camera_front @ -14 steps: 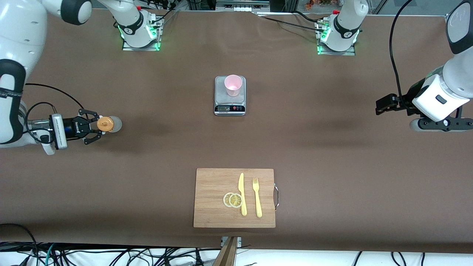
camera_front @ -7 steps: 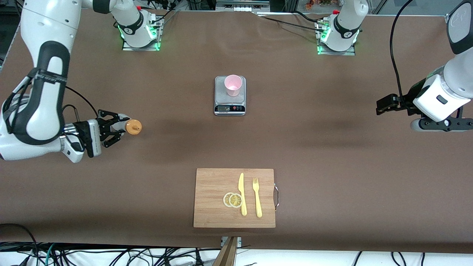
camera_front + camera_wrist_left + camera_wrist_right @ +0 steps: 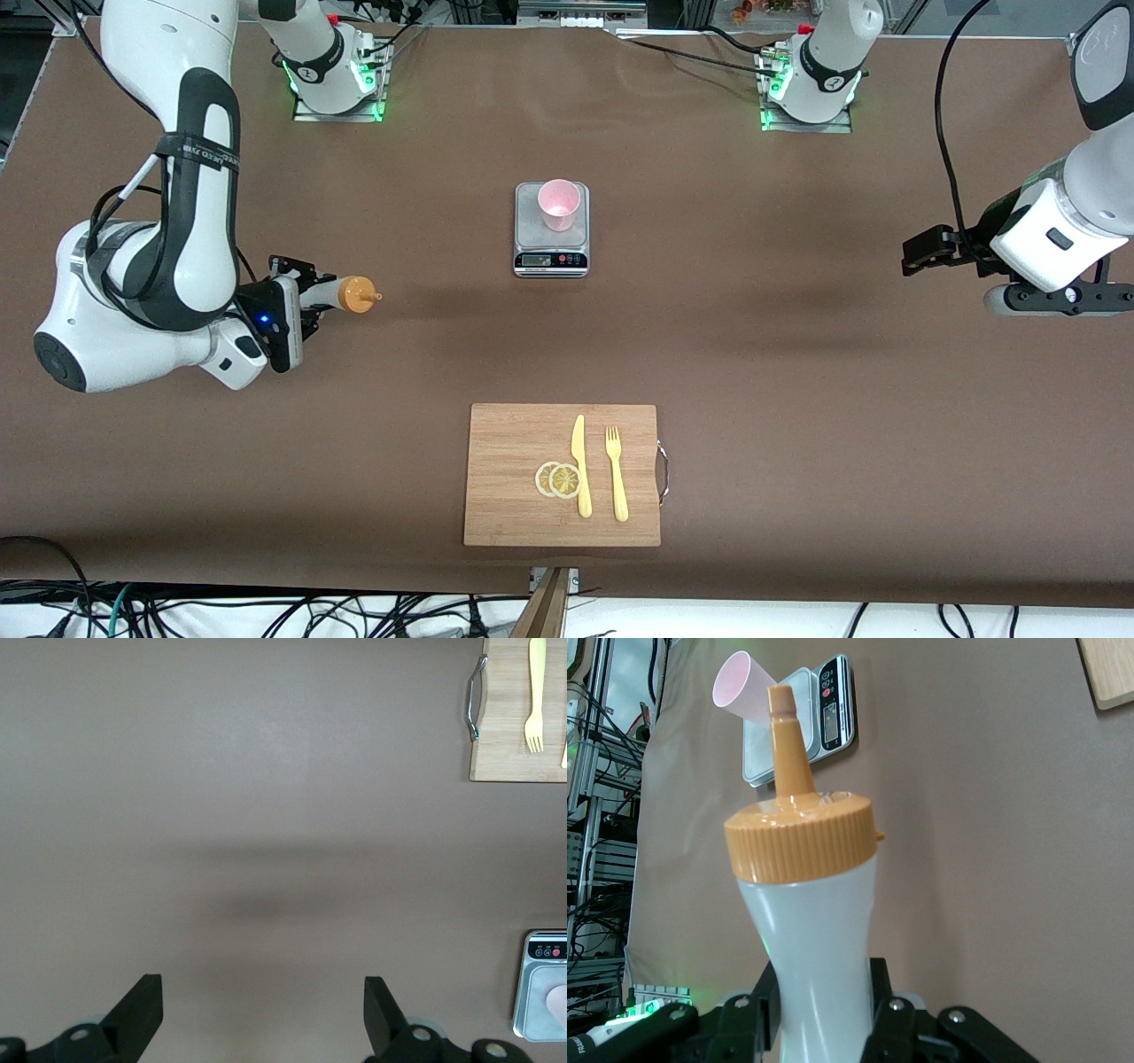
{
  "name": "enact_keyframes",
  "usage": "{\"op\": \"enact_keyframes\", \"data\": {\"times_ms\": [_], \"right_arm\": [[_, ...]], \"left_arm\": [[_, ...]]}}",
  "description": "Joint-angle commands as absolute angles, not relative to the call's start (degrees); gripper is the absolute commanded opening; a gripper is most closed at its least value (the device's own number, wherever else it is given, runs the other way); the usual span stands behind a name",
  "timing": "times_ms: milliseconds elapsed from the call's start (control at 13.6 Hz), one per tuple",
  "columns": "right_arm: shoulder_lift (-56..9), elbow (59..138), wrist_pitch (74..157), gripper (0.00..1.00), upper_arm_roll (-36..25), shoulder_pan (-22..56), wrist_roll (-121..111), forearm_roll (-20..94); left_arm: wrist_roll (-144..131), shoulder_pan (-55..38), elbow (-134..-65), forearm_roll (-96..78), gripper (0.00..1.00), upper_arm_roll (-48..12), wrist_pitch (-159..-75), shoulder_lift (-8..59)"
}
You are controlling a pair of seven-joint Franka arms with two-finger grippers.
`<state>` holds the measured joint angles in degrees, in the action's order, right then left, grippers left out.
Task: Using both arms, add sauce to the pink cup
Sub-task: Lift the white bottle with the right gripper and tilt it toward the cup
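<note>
Two large white arms [image 3: 168,177] with glossy rounded shells, black bands at the joints and black cables looped along the links. White lettering on a black strap of the right arm. Green lights at both bases [image 3: 335,84], small red fittings above them. Right gripper [image 3: 306,297] black, on a white wrist block with a blue light. Left gripper [image 3: 926,250] black, beneath a white wrist housing with a dark button. Black wedge-shaped fingers [image 3: 142,1014], round silver screws at their roots.
</note>
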<state>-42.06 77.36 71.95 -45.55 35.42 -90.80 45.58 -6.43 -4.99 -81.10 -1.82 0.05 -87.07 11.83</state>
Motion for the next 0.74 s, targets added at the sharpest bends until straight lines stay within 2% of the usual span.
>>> {"op": "enact_keyframes", "data": {"times_ms": [0, 221, 368, 663], "right_arm": [[-39.56, 77.43, 70.75, 0.0, -45.79, 36.29, -91.14, 44.91], [-37.54, 77.61, 71.19, 0.0, -45.44, 39.01, -90.27, 43.78], [-35.52, 77.87, 72.59, 0.0, -42.99, 41.29, -90.09, 38.44], [-30.06, 81.04, 77.87, 0.0, -31.06, 42.53, -81.25, 25.16]], "left_arm": [[-5.19, -4.66, -79.98, -2.55, 1.0, 0.0, -86.04, 12.13], [-5.19, -4.66, -79.98, -2.55, 1.0, 0.0, -86.04, 12.3], [-5.19, -4.57, -79.98, -2.72, 1.0, 0.0, -86.04, 12.3], [-5.19, -4.57, -79.98, -2.72, 1.0, 0.0, -86.04, 12.3]]}}
